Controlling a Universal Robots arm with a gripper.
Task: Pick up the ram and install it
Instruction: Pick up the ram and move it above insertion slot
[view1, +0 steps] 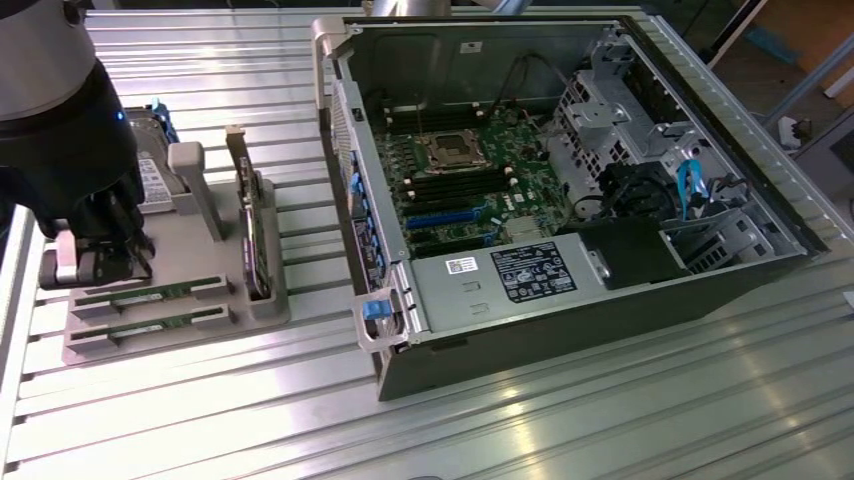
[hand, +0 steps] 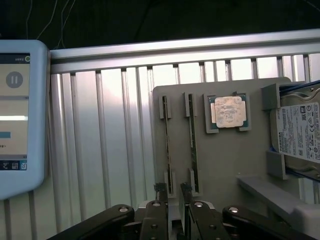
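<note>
Two green ram sticks stand on edge in slots of a grey holder (view1: 274, 310). In the exterior view they are the ram (view1: 150, 293) and its twin (view1: 147, 326). In the wrist view they are the ram (hand: 168, 145) and the twin (hand: 193, 142). My gripper (view1: 104, 265) hangs low over the holder's end at the exterior view's left. In the wrist view the gripper (hand: 173, 189) stands open, its fingertips (hand: 161, 188) on either side of one ram's near end with a gap showing. Nothing is held.
The holder also carries a silver processor (hand: 228, 111), a hard drive (hand: 300, 132) and a dark expansion card (view1: 254, 235). An open computer case (view1: 747, 275) with its motherboard (view1: 467, 180) lies at the exterior view's right. A tablet (hand: 20, 110) rests beside the holder on the ribbed metal table.
</note>
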